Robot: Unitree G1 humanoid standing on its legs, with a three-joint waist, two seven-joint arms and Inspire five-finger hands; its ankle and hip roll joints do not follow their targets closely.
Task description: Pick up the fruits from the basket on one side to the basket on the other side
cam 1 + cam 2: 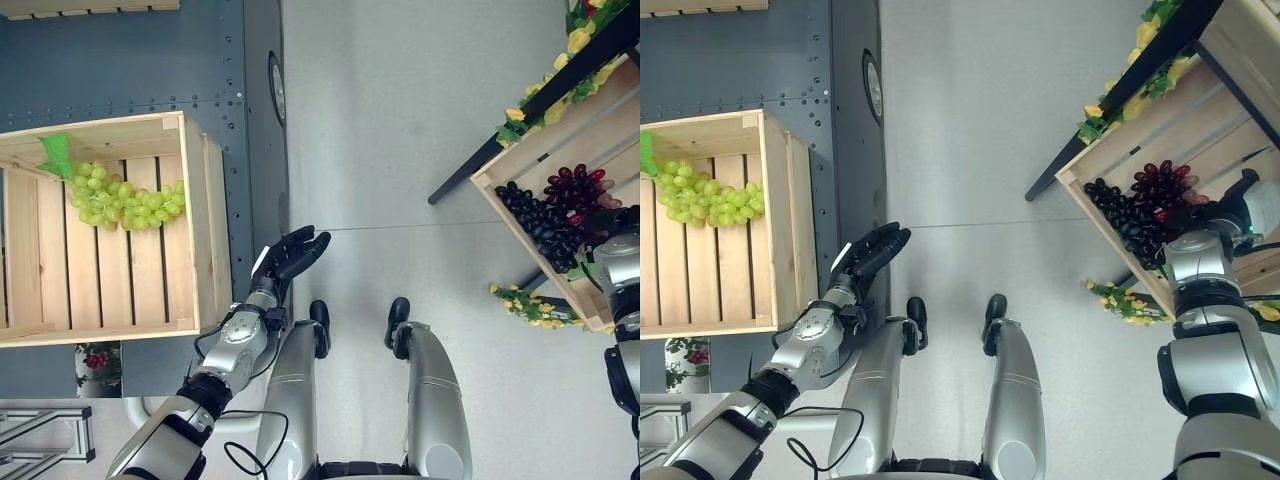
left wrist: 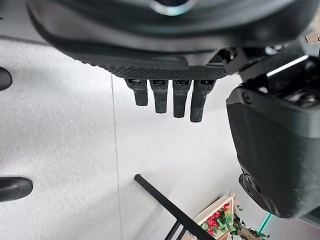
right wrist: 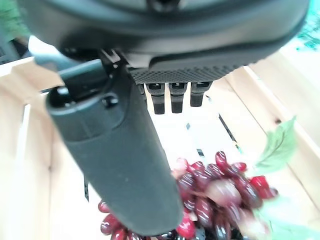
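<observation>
A wooden crate (image 1: 195,230) on my left holds a bunch of green grapes (image 1: 125,203) near its far side. On my right, a second wooden crate (image 1: 1140,120) sits tilted on a stand, holding black grapes (image 1: 540,225) and red grapes (image 1: 578,188). My right hand (image 1: 1240,195) hovers inside this crate just above the red grapes (image 3: 220,187), fingers (image 3: 170,97) straight and holding nothing. My left hand (image 1: 290,255) hangs open over the grey floor, just right of the left crate, its fingers (image 2: 172,97) straight and empty.
A black stand leg (image 1: 480,160) slants across the floor under the right crate. Yellow flowers with green leaves (image 1: 560,85) trim the stand. The left crate rests on a dark riveted metal panel (image 1: 120,70). Grey floor lies between the crates.
</observation>
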